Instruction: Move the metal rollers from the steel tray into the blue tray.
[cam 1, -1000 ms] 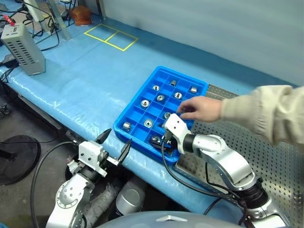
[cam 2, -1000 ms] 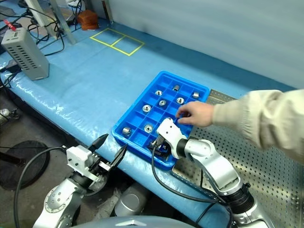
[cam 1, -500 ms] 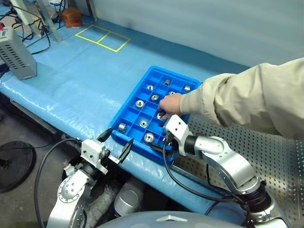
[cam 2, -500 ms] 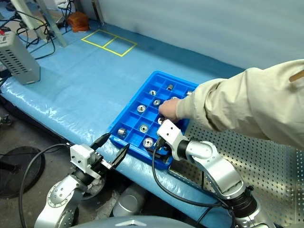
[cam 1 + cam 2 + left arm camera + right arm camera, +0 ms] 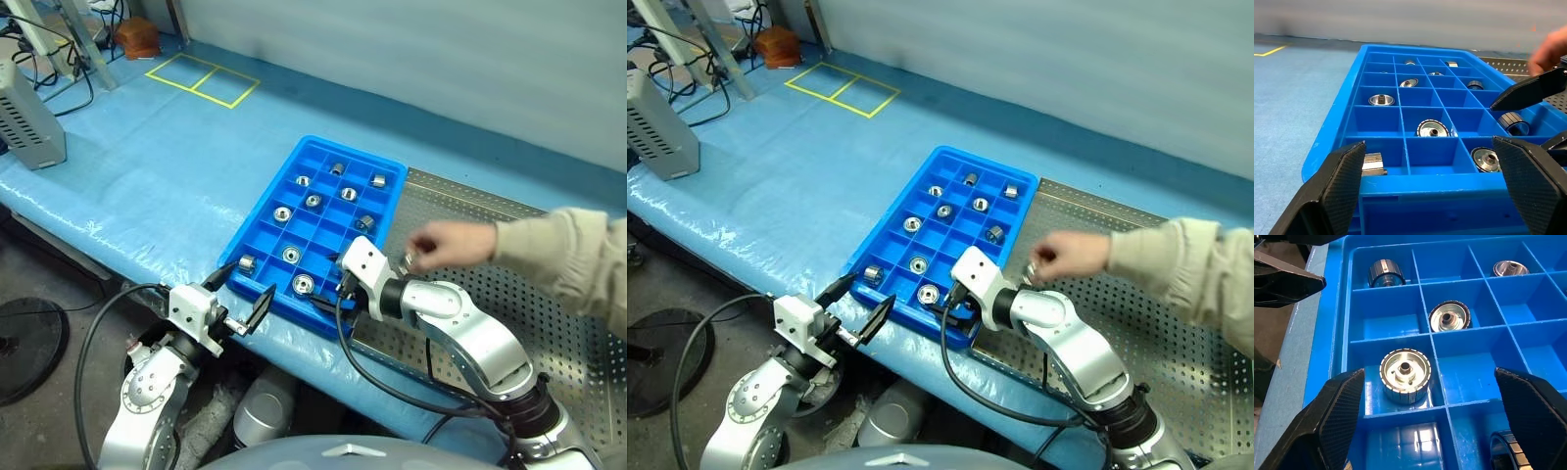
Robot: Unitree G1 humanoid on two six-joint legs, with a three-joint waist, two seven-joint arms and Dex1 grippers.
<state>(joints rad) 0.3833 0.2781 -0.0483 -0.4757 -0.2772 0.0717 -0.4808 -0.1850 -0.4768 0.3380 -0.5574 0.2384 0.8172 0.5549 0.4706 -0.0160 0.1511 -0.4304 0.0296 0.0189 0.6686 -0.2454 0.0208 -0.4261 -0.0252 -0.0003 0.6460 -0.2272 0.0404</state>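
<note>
A person's hand, which was reaching into the bright blue compartmented plastic tray a second ago, has drawn back over the perforated silver steel tray, apparently pinching something small. The right gripper hangs wide open and empty over the blue tray's near corner, a shiny ridged metal roller just beneath it. The left gripper, equally wide and empty, faces the tray's near wall. More rollers fill cells beyond. Placing looks finished; next, likely, fetching another roller.
</note>
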